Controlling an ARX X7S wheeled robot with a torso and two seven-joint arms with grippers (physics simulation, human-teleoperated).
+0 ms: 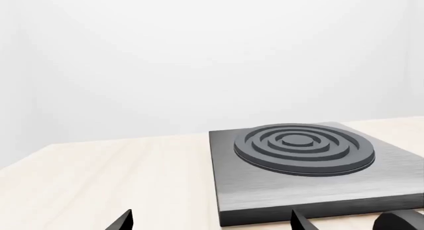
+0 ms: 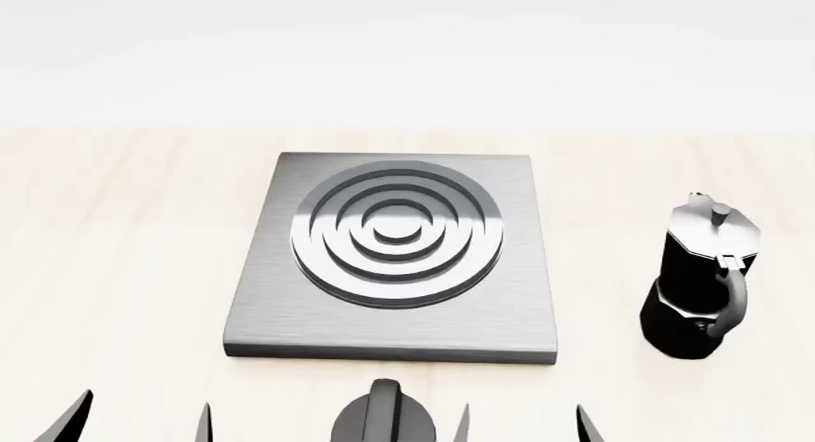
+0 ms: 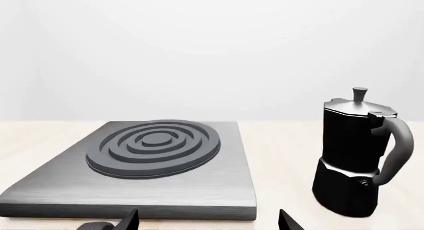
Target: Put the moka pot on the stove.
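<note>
Nearest me, along the lower edge of the head view, only the black tips of my fingers show: my left gripper and my right gripper, each with its jaws standing apart and holding nothing. Between them sits a short black round knob, just in front of the stove's near edge. Beyond it lies the flat square brushed grey metal stove with its raised concentric ring burner in the middle, resting on the pale wooden table. To the stove's right, apart from it and standing upright on the table, is the tall faceted black moka pot with a black lid, small knob and curved side handle turned toward me. Behind everything is a plain white wall.
</note>
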